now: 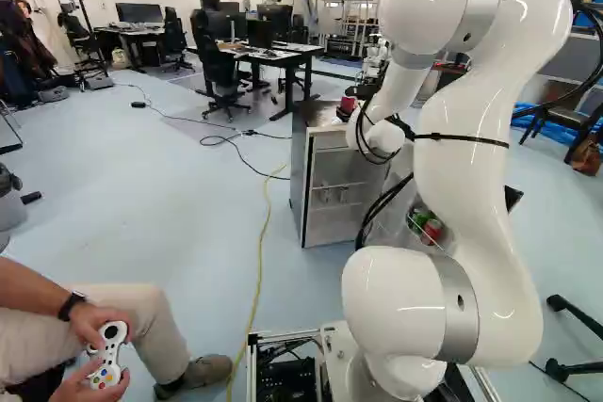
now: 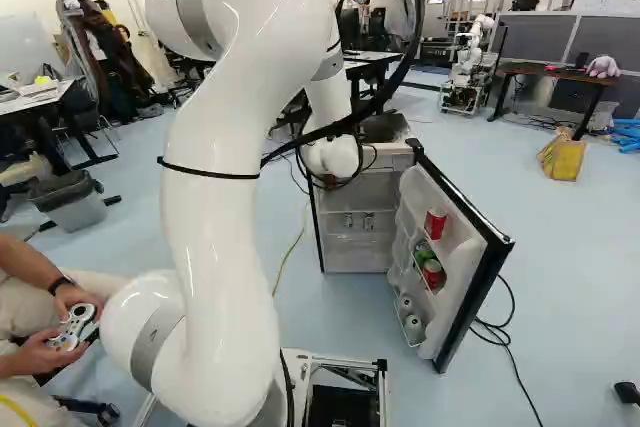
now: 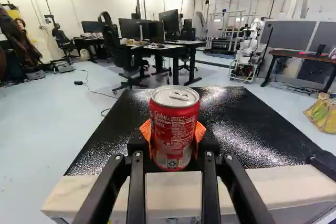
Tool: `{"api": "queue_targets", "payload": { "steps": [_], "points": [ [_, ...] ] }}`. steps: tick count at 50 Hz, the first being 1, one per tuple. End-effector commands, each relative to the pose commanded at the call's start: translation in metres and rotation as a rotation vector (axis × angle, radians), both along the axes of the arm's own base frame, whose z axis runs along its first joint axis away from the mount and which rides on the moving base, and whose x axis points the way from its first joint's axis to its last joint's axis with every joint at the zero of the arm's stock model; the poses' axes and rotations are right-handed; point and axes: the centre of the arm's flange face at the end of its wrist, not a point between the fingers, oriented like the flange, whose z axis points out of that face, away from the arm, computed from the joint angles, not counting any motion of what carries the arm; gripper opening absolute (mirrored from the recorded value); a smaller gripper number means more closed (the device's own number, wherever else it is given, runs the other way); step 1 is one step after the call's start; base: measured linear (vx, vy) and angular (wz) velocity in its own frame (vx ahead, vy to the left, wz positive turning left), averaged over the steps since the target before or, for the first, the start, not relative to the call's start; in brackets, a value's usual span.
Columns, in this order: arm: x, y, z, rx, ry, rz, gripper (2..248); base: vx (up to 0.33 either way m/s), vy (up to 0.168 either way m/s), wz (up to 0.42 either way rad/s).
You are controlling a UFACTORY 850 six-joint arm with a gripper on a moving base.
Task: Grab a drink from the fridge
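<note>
Left of the white fridge [image 1: 300, 171] spreads pale blue floor [image 1: 170, 176]. Over its glossy black top [image 3: 262, 129], near the pale edge [image 3: 262, 179], orange-padded black fingers [image 3: 145, 129], parted by a can's width, clasp the red metal can [image 3: 174, 129]. Rightward, the white, black-edged door [image 2: 460, 242] stands open, mostly arm-hidden in the left base view.

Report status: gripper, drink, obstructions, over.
Gripper shut on red can. Can upright at fridge top, contact unclear. Fridge door open. Nothing seen blocking can.
</note>
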Motion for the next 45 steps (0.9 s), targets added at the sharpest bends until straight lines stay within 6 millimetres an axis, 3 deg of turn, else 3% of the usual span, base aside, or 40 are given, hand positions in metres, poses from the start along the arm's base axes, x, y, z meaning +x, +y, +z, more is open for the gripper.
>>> {"api": "queue_targets", "payload": {
  "steps": [45],
  "points": [
    [0.0001, -0.0001, -0.0045, 0.002, 0.007, 0.000, 97, 0.000, 0.000, 0.000]
  ]
}}
